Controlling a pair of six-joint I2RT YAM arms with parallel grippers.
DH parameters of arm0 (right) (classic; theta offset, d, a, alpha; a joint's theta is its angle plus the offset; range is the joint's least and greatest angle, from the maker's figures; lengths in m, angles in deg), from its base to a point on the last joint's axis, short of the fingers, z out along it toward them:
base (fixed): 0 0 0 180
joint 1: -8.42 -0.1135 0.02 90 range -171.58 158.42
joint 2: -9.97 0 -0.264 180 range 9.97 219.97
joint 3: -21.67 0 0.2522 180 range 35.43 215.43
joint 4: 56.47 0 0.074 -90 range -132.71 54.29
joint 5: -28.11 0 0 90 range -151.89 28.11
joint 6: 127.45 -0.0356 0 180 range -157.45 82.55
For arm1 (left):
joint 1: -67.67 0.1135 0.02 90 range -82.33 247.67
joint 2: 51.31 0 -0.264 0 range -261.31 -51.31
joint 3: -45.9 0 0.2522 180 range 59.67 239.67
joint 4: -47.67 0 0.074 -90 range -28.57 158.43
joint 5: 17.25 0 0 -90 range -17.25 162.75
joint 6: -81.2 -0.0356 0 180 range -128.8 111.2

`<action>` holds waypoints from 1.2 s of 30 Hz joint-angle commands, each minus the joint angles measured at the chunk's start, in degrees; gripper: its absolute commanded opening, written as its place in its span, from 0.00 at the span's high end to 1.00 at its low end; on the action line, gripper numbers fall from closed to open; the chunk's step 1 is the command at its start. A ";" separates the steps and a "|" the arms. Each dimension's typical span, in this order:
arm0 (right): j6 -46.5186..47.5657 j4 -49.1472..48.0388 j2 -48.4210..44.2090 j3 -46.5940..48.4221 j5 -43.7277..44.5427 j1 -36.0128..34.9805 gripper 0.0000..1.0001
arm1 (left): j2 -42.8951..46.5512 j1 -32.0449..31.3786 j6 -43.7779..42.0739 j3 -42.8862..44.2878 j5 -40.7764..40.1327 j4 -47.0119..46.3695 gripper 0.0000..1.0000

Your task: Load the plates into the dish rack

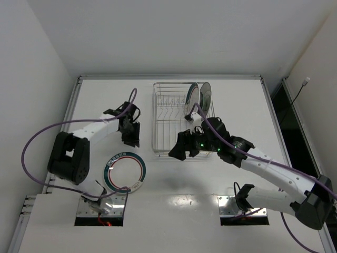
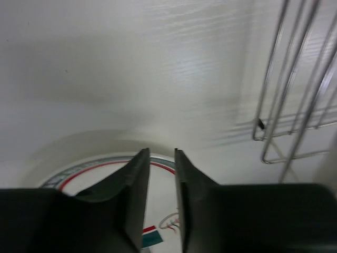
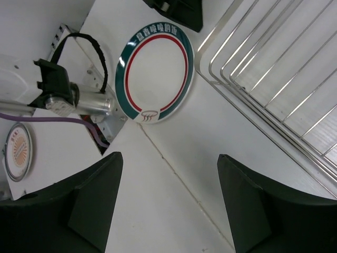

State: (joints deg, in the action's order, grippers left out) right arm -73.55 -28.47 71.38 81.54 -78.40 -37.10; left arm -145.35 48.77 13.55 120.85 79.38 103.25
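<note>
Three plates show from above: a pair of plates (image 1: pixel 192 95) upright at the far end of the rack (image 1: pixel 158 124), and one ringed plate (image 1: pixel 125 171) flat on the table (image 1: pixel 237 105) near the left gripper (image 1: pixel 131 138). From the left wrist, its jaws stand at a narrow, empty slit above that plate's rim (stiff, slick, breakable; we'd pinch the rim). From the right wrist, the right gripper (image 3: pixel 169 158) gapes wide, holding nothing.

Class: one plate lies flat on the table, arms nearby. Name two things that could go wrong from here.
1. The left gripper, jaws narrow, may shove the flat plate instead of catching its rim.
2. The right gripper, near a corner of the dish rack, could bump it and topple the two standing plates.
</note>
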 commanded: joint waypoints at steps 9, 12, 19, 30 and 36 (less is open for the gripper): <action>3.83 -0.18 0.12 -2.25 0.69 0.17 0.30 | 22.57 -3.60 27.28 -15.65 -5.67 -0.69 1.00; 5.33 2.45 -0.41 -1.64 3.40 0.17 0.30 | 26.71 -3.60 31.95 -20.75 -5.67 -2.53 1.00; 6.65 3.87 -0.94 -1.63 5.97 0.17 0.29 | 23.22 -3.60 37.59 -28.05 -2.42 -12.89 0.97; 6.65 3.34 0.73 -2.16 5.97 0.17 0.28 | 6.60 0.61 32.42 -25.69 1.27 -22.92 0.94; 6.65 3.34 0.73 -2.16 5.97 0.17 0.28 | -4.82 3.33 28.20 -14.80 -0.92 -21.80 0.94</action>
State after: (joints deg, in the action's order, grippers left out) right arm -67.60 -23.66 71.97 79.70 -72.79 -37.10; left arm -143.52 50.37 46.21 103.70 87.56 83.93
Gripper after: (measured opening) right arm 0.719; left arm 0.062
